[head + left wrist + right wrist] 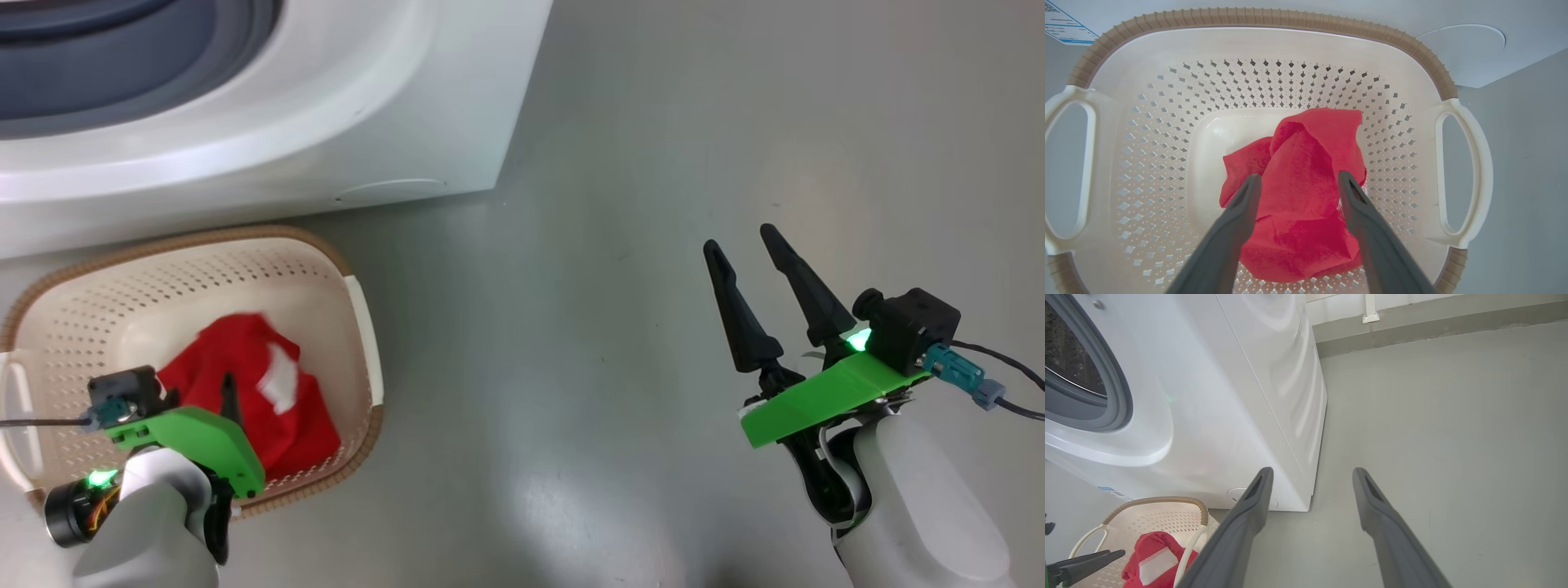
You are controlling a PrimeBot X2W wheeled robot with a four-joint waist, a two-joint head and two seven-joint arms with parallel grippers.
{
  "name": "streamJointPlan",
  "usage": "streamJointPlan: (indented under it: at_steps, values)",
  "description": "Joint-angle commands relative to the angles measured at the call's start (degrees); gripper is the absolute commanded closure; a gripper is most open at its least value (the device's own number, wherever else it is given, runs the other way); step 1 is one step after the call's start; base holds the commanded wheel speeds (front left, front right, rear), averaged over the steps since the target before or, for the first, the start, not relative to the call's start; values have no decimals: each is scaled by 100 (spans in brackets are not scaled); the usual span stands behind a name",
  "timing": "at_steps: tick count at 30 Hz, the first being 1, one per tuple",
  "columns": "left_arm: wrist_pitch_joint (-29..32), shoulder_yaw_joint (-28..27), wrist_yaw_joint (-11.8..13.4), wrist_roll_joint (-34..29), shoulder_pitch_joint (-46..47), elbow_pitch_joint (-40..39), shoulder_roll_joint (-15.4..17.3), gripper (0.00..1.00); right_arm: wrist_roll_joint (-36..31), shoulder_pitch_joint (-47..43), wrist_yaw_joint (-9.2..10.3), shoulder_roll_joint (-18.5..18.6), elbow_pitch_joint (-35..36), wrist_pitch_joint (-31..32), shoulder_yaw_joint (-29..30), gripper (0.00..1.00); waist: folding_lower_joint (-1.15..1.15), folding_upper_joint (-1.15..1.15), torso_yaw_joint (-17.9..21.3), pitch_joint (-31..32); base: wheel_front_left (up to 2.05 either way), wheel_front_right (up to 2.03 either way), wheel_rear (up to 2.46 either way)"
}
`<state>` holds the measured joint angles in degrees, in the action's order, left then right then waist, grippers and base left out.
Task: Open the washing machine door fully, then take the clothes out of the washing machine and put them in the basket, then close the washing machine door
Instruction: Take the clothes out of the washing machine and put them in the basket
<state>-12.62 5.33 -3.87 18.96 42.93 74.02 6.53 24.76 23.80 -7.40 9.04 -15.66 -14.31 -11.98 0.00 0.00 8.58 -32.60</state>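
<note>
Low at the left of the head view, the left gripper (229, 390) hangs over the basket (245, 237), the clothes (302, 425) lying inside it; the washing machine (367, 98) sits at upper left, closer to this arm than to the right gripper (739, 238), spread and empty at lower right. Through the left wrist view, the left gripper's fingers (1237, 220) stand apart astride the clothes, clamping nothing. From the right wrist view, the drum mouth (1069, 363) lies at far left, so I judge the left arm better placed for it
</note>
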Motion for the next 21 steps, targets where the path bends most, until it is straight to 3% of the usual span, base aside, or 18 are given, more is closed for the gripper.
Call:
streamJointPlan:
  at_steps: [1,11,21]
  values:
    - [-86,-149,-47,55,-88,-16,193,0,-17,-79,-9,-17,89,-69,-106,0,0,0,-71,87,0,0,0]
    - [-230,-186,-201,176,-291,-119,133,0,25,-160,-9,44,-7,-69,-150,0,0,0,-263,550,0,0,0]
    - [-237,-427,-220,5,-833,-1366,135,0,102,-381,-9,129,-102,-69,-149,0,0,0,-486,1157,0,0,0]
